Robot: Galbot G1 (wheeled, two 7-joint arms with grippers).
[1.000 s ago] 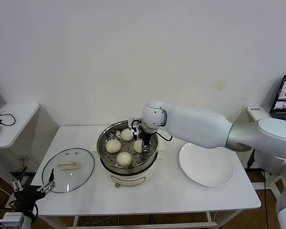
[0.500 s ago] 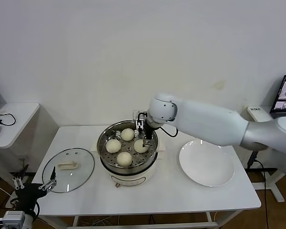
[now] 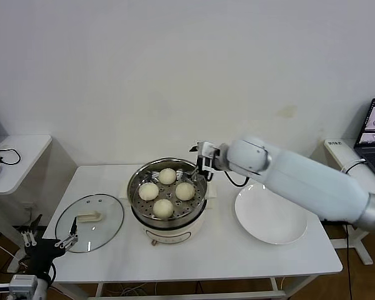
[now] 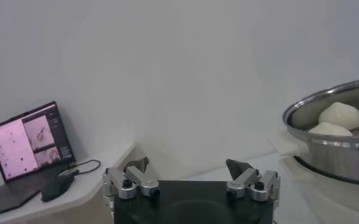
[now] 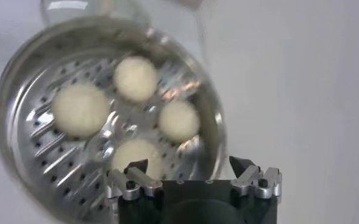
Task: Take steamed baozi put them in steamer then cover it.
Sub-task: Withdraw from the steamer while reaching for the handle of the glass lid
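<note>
We see our right gripper (image 3: 202,160) hovering at the steamer's (image 3: 167,215) far right rim, jaws spread wide and holding nothing. Just below and beside it, all four steamed baozi (image 3: 163,207) sit on the perforated floor inside the basket. The cover (image 3: 90,221) lies flat on the table (image 3: 237,256), well apart from that gripper, on the steamer's other side. Our left gripper (image 3: 50,241) is held level by the table's near left corner, well above table height, jaws wide and empty too.

head view high over table (image 3: 194,250); right wrist close above steamer (image 5: 106,115), left wrist side-on
</note>
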